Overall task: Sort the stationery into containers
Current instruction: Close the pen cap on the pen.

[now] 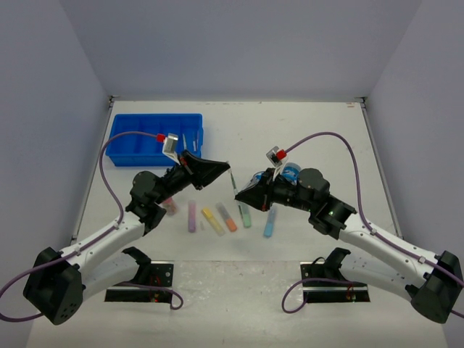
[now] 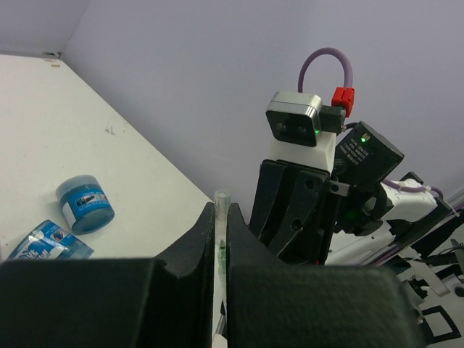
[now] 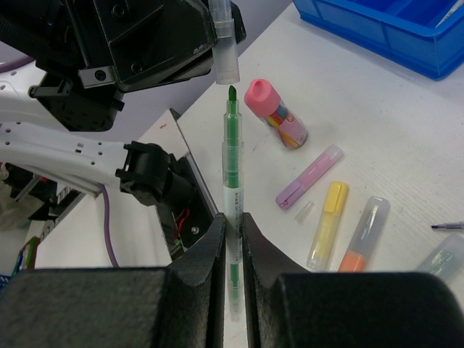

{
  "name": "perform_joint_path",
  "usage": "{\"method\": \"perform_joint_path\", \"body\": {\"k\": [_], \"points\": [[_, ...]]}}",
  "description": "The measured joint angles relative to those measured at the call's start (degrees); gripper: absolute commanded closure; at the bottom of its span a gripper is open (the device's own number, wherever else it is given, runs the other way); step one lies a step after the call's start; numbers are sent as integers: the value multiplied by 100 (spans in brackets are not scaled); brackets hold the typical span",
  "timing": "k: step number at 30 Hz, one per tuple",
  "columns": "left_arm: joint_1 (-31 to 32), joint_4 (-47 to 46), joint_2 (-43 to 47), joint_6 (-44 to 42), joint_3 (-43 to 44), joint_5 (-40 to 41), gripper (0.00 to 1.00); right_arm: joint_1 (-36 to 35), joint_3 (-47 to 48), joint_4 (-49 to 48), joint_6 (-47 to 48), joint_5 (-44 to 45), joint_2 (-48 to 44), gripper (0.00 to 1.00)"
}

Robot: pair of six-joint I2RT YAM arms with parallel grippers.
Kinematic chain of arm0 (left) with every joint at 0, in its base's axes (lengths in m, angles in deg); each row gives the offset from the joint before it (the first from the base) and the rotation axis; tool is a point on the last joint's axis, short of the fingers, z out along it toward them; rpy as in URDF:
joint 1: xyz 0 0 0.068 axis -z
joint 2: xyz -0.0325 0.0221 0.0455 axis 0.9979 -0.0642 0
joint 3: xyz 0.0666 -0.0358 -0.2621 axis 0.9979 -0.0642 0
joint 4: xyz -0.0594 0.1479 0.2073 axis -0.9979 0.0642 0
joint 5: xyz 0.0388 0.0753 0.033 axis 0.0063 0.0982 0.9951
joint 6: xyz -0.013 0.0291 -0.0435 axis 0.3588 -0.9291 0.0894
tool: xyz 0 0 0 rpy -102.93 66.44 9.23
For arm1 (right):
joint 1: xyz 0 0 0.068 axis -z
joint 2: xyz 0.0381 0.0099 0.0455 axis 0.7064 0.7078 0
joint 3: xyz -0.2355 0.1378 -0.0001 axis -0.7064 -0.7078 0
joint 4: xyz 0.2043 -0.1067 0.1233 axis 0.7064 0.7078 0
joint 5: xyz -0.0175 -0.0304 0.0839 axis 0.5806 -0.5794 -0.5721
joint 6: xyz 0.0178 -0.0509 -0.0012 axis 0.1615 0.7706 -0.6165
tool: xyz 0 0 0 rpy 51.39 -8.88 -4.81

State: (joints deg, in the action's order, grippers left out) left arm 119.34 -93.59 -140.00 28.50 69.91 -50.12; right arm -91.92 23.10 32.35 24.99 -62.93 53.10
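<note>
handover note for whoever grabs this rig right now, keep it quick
Left pincer: shut on the clear cap.
Right pincer: shut on the green pen, bare tip just short of the cap.
Loose on the table: pink-capped bottle, purple marker, yellow marker, orange marker, blue tub.
Blue tray far left; its contents unclear.
Left: cap the pen, then sort everything into the tray.

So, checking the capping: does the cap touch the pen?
Apart. Right wrist view: the pen ends bare-tipped just below the cap, a slight gap between.
</note>
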Motion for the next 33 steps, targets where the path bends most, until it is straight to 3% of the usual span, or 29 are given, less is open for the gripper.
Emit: {"method": "perform_joint_path", "body": {"k": [33], "points": [[-42,-660,-161,319,-256,-161,100,-33,479,148,175,246,317,100]]}}
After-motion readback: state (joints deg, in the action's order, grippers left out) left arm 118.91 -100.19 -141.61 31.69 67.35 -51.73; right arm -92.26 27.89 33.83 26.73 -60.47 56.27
